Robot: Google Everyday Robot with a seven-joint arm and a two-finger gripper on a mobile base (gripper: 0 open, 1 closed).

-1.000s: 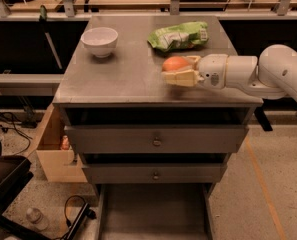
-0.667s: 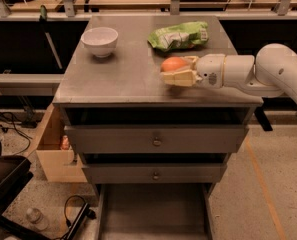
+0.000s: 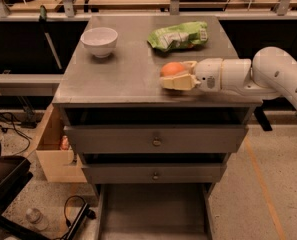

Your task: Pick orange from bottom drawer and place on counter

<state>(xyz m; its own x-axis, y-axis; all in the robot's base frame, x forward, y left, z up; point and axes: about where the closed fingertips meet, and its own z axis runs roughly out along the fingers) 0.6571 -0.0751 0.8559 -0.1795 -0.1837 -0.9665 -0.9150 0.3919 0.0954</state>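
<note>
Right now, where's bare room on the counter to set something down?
Bare: the counter centre and front-left, between the white bowl and the gripper; also the bottom drawer floor. Crowded: right side, where the gripper holds the orange just in front of the green bag.

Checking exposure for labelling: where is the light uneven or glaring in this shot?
Camera view: soft sheen on the counter near the white bowl; the bottom drawer lies dim; the gripper, holding the orange at the counter's right, is evenly lit.
</note>
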